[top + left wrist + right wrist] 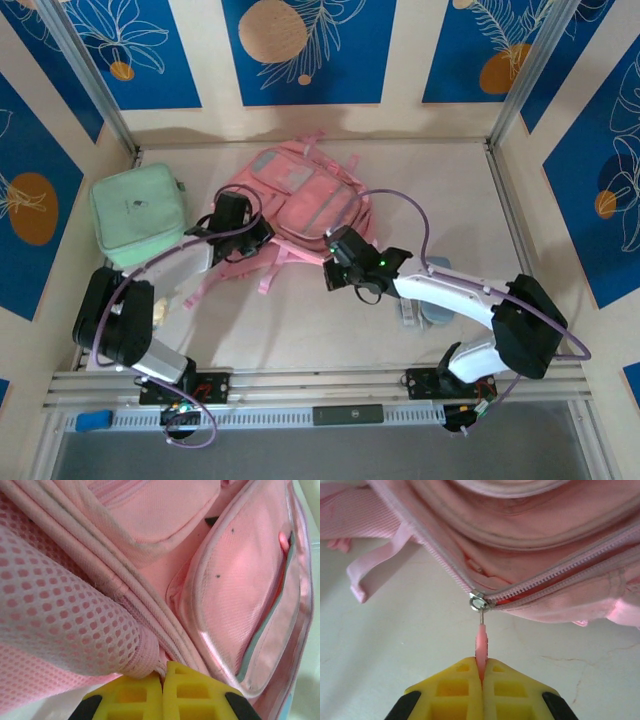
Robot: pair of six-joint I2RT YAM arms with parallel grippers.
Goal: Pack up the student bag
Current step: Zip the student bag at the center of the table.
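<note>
Soft pink fabric backpack (300, 195) sits by the table's (300, 325) far edge, left gripper (162, 667) nipping its mesh seam (145, 655), right gripper (481, 662) pinching its pink zipper tab (481, 642).

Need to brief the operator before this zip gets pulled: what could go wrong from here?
1. The right pincer is shut on just the end of the thin pink pull tab; a hard tug could slip it free.
2. The left pincer seems to pinch only a sliver of seam on the student bag, so the soft bag might slide along instead of the slider moving.
3. Fabric bunches beside the zip teeth and could jam the slider.
</note>
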